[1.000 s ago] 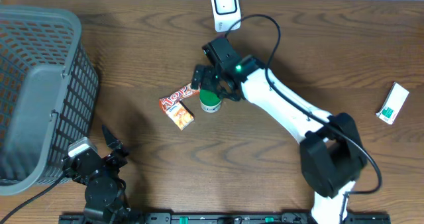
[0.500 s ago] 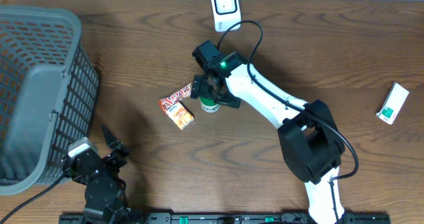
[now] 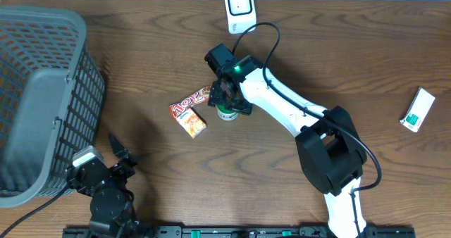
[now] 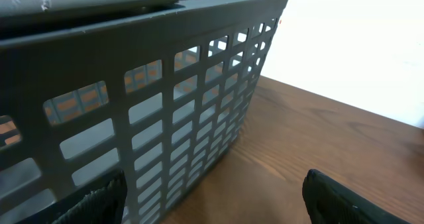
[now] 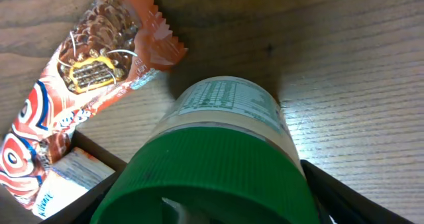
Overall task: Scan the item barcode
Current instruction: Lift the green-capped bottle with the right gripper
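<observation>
The right pincer straddles the green-lidded cream jar, grip unclear. A red foil snack wrapper lies just beside it; the left pincer gapes wide.

Mock shop checkout, staged on wood-grain counter. Grey plastic shopping basket at one end, white barcode scanner at far edge. Packaged groceries between: snack wrapper, small carton, green-lidded jar, green-white box.
</observation>
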